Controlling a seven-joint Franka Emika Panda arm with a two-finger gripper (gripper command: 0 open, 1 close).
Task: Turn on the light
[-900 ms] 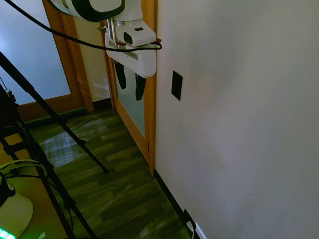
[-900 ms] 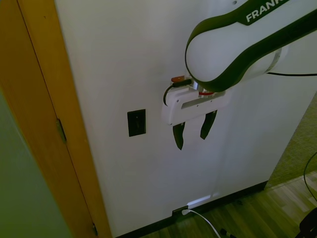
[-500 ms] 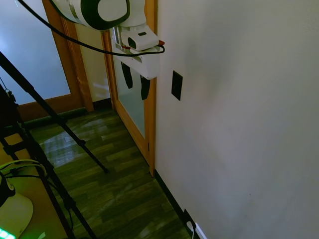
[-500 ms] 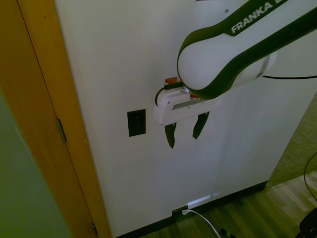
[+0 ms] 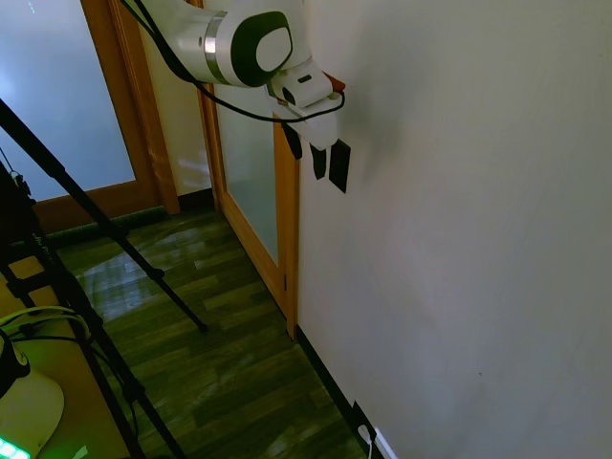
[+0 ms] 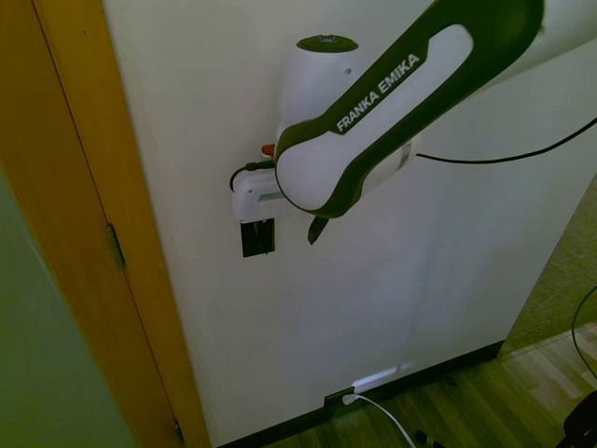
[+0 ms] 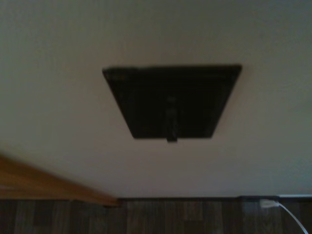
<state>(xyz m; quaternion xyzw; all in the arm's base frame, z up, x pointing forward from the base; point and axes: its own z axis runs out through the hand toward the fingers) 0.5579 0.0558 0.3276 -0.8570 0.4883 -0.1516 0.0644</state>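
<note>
the light switch [image 5: 338, 165] is a small black upright plate on the white wall [image 5: 459, 239], just beside the wooden door frame [image 5: 287, 239] and well above the dark wood floor [image 5: 210, 363]. the pincer [image 5: 306, 153] hangs right in front of the switch with its two dark fingers [image 5: 318, 160] pointing down. in the first exterior view the fingers stand apart with a gap between them, so the pincer is open and holds nothing; the finger nearer the wall sits just beside the plate's edge, and whether it touches the plate cannot be told. in the second exterior view the white body of the pincer covers the top of the switch [image 6: 257, 238], and only one finger [image 6: 316, 229] shows, below the arm's elbow and to the side of the plate. the wrist view shows the switch [image 7: 170, 100] close up and blurred, filling the middle of the picture, with a small toggle on its face. a white plug [image 6: 350, 399] with a cord sits low on the wall at the dark baseboard [image 6: 438, 366], well below the switch.
</note>
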